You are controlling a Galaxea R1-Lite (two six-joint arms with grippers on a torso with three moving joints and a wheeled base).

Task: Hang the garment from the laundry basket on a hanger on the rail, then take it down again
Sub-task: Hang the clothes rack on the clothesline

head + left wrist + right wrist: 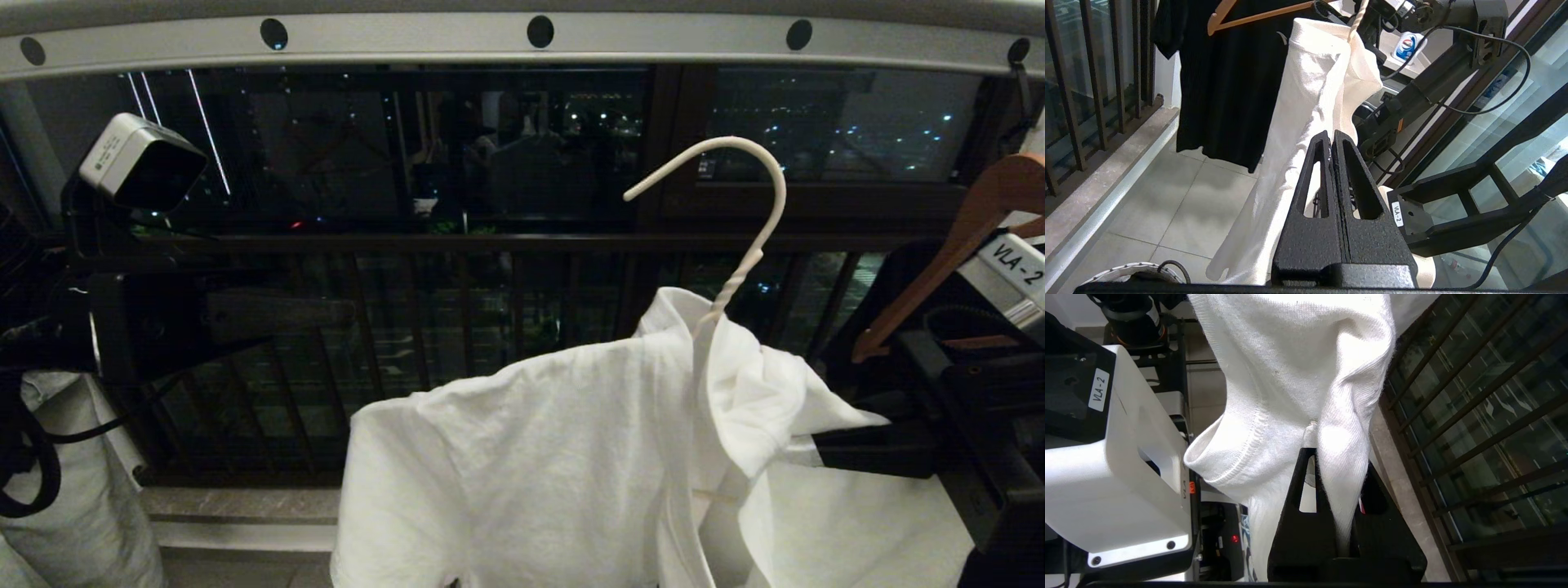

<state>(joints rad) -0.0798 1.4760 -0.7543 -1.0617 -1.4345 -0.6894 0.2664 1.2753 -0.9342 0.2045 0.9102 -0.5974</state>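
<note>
The white garment (531, 457) is draped over the thin white wire hanger (755, 196). The hanger's hook is in the air below the pale grey rail (408, 41) and is not on it. My right gripper (1337, 457) is shut on a fold of the garment (1298, 367) at its right shoulder, and its dark fingers (849, 449) reach in from the right. My left gripper (1332, 136) is shut and holds nothing, with the garment (1306, 102) hanging just beyond its tips. The rim of the laundry basket (1126, 270) shows low down on the floor.
A black garment (1224, 81) hangs on a brown wooden hanger (963, 237) at the right. The dark balcony railing (457, 327) runs behind, above a stone ledge (245, 502). My left arm's camera box (139, 163) is at the left, and my white base (1114, 457) is beside the right arm.
</note>
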